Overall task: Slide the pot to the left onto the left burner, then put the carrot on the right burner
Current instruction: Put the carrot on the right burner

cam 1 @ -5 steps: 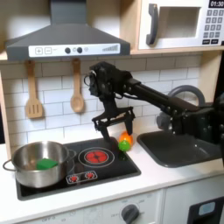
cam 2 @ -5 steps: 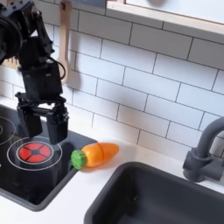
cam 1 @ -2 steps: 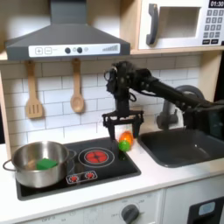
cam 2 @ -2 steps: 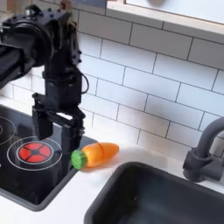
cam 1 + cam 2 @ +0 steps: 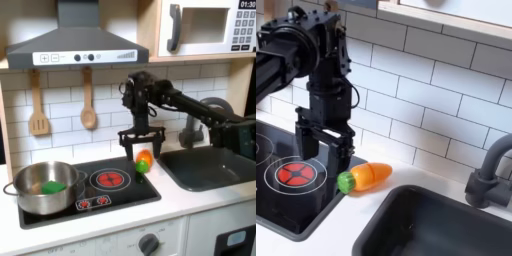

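While my gripper (image 5: 326,163) hangs with jaws wide and empty, I see the carrot (image 5: 365,177) just beside it toward the second exterior view's right, long axis lying left-right, green end nearest the claw.

Both exterior views are evenly and fairly brightly lit by soft, warm indoor light from above, with no harsh shadows. The glossy black cooktop (image 5: 85,185) mirrors pale glare along its far edge, and the pot (image 5: 42,187) carries bright highlights on its steel wall. The gripper (image 5: 324,143) casts a faint shadow on the white tiles behind it. Both pictures are low in resolution and slightly soft, with small detail smeared. Straight lines stay straight at the edges.
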Controlling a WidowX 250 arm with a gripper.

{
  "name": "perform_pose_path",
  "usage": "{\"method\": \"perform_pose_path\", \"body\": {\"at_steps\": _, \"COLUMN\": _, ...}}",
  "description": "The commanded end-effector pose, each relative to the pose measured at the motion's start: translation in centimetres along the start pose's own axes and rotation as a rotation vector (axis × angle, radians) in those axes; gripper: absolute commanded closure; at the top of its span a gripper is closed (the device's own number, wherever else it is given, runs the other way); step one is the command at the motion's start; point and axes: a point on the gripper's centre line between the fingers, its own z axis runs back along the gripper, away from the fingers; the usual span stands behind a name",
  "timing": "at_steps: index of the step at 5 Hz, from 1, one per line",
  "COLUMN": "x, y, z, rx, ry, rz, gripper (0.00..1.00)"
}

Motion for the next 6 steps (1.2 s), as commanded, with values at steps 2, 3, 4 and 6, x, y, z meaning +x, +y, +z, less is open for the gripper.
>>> {"method": "perform_pose_path", "body": {"at_steps": 2, "x": 0.5, "y": -0.5, "z": -0.4, "rx": -0.01, "ry": 0.002, "rz": -0.024, "gripper": 0.0}}
{"method": "perform_pose_path", "body": {"at_steps": 3, "x": 0.6, "y": -0.4, "z": -0.5, "rx": -0.004, "ry": 0.01, "rz": -0.018, "gripper": 0.0}}
{"method": "perform_pose_path", "body": {"at_steps": 4, "x": 1.3, "y": -0.9, "z": -1.1, "rx": -0.007, "ry": 0.033, "rz": -0.022, "gripper": 0.0}}
{"method": "perform_pose_path", "body": {"at_steps": 6, "x": 2.2, "y": -1.4, "z": -1.8, "rx": -0.006, "ry": 0.048, "rz": -0.033, "gripper": 0.0}}
